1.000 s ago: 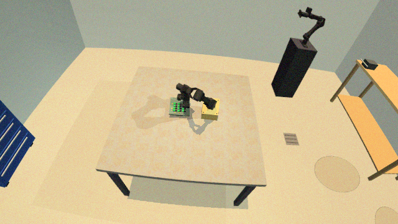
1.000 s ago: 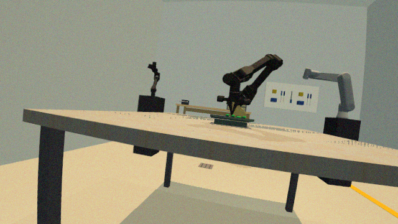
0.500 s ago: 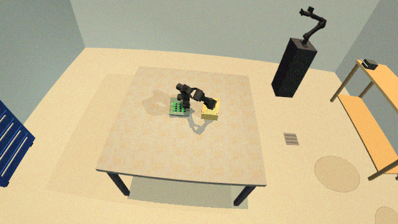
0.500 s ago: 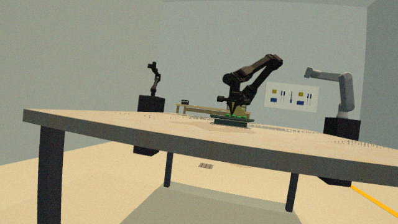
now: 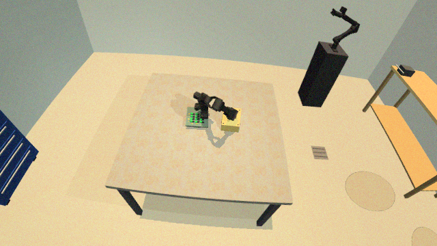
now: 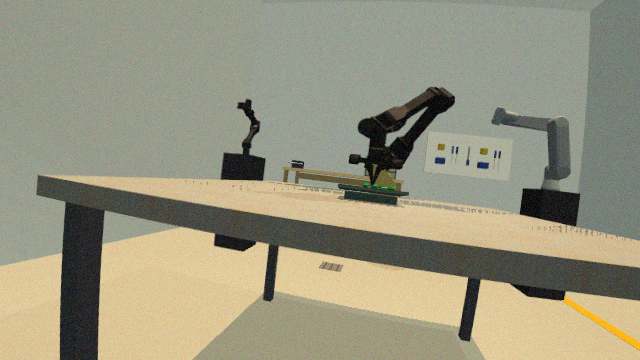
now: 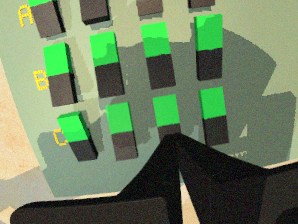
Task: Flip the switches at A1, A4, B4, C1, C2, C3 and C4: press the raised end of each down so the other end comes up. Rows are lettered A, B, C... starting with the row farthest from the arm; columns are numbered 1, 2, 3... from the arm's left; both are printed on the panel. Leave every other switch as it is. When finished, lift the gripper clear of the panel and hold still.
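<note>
The green switch panel [image 5: 188, 125] [image 6: 371, 197] [image 7: 250, 65] lies below the arm. My gripper [image 6: 373, 185] [image 7: 173, 140] is shut and empty, pointing down, its tips over the dark near end of switch C3 [image 7: 166, 110]; whether they touch is unclear. Each rocker has a green far half and a dark near half. Beside C3 are C1 [image 7: 74, 127], C2 [image 7: 120, 118] and C4 [image 7: 213, 103]. B4 [image 7: 209, 33] stands in the row beyond. A1 [image 7: 48, 21] and A4 [image 7: 201, 3] are cut by the top edge. Which ends are raised is hard to tell.
The arm stands on a yellow block [image 5: 230, 128] beside the panel on the table [image 5: 191, 164]. B1 [image 7: 57, 60], B2 [image 7: 104, 48] and B3 [image 7: 156, 40] lie beyond row C. Shadow covers much of the panel.
</note>
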Controlling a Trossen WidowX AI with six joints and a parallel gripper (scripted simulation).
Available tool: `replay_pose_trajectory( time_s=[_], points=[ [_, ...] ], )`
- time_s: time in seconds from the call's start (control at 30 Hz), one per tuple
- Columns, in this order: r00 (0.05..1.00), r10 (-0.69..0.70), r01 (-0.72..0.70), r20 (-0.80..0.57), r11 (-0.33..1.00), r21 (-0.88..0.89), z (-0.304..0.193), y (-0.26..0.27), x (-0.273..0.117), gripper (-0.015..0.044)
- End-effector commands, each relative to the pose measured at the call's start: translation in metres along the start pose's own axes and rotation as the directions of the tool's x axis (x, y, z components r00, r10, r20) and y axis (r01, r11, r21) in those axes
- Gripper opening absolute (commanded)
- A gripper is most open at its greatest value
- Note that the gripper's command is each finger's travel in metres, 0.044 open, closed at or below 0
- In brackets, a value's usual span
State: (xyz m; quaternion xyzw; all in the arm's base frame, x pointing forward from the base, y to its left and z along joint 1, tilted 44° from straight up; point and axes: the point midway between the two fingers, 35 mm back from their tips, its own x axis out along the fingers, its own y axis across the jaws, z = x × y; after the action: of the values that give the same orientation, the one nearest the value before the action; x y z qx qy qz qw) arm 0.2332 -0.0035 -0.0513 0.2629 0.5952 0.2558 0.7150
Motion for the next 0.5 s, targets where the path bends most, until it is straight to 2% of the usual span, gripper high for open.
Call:
replay_pose_trajectory(
  time_s=[0.0,0.47],
  points=[
    [1.0,0.006,-0.006,-0.001,1.0,0.005,-0.0012,0.0009,0.0015,0.0],
    [1.0,0.006,-0.006,-0.001,1.0,0.005,-0.0013,0.0009,0.0034,0.0]
  ],
)
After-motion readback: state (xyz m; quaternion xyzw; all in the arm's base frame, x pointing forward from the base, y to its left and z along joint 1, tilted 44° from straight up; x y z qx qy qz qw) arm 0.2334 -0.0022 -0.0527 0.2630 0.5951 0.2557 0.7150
